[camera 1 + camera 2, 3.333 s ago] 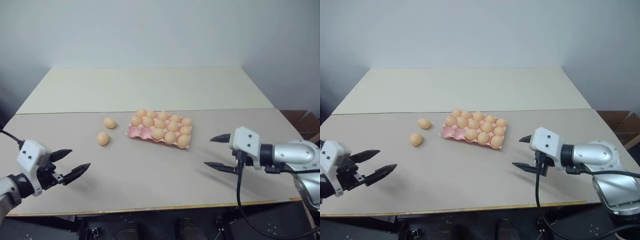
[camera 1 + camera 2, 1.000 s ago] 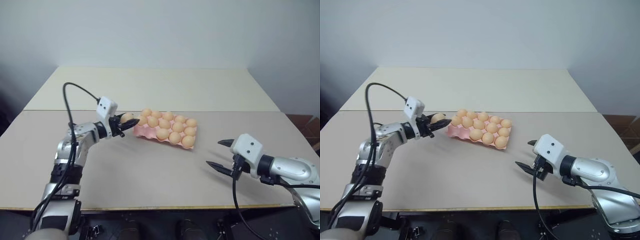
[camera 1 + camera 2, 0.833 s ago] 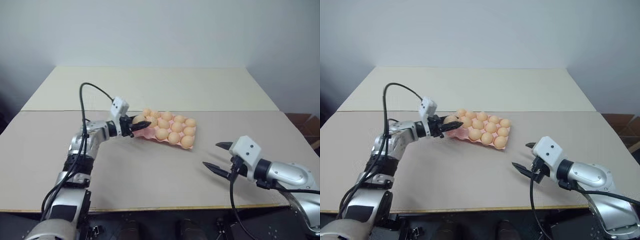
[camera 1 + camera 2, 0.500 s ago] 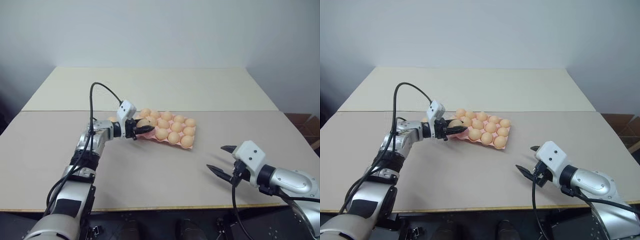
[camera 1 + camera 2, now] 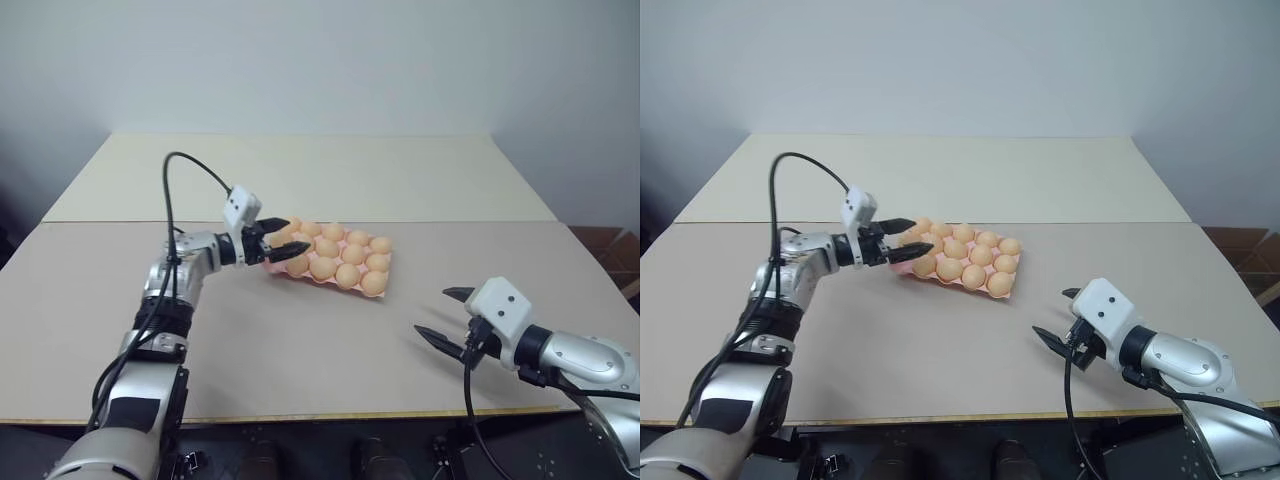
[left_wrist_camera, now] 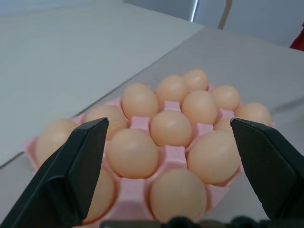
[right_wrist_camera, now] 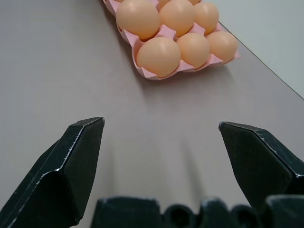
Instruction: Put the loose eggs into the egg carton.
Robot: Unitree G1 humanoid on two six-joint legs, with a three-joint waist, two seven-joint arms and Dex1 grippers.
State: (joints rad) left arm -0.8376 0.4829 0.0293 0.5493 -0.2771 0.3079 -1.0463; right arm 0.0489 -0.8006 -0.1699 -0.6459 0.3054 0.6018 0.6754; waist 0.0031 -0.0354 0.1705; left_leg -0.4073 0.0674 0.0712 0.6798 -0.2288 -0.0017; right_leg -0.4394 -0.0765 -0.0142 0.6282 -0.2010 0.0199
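Carton (image 5: 383,285) under spread left gripper (image 5: 283,245)

The egg carton (image 5: 283,268) was pink and the eggs (image 5: 347,275) in it were plain light orange-tan. Both tools' fingers (image 6: 78,166) were black, and the counter (image 5: 300,340) was a pale beige.

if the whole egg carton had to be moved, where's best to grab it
Probably the egg carton's scalloped pink rim at the near right corner, coming in low and level from the right gripper's side. The cups there are filled with eggs, so only the thin edge is bare.
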